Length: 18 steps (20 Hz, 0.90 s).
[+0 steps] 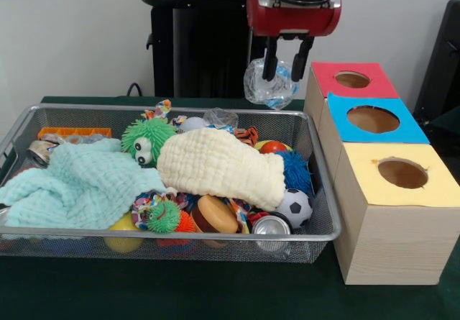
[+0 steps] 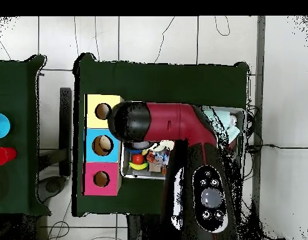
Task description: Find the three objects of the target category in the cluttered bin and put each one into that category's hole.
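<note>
I see my gripper (image 1: 287,64) clamped on a crumpled clear plastic bottle (image 1: 269,84), held in the air above the wire bin's (image 1: 316,226) right end, beside the yellow- and blue-topped holes.

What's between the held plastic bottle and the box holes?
Nothing visible. The gripper holds the crumpled plastic bottle above the bin's right end, beside the yellow and blue holes; open air lies between.
</note>
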Tool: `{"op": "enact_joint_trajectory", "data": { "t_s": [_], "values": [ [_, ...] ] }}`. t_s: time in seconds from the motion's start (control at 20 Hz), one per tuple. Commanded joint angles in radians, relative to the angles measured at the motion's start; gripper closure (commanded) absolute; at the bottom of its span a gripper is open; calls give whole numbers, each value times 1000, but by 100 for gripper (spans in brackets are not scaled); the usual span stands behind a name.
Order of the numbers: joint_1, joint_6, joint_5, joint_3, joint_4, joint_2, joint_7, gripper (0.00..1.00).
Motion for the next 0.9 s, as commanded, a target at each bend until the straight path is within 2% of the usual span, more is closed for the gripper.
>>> {"op": "enact_joint_trajectory", "data": {
  "t_s": [0.05, 0.9],
  "values": [
    [27, 106, 48, -16, 84, -15, 190, 100],
    [117, -45, 140, -94, 199, -34, 279, 100]
  ]
}}
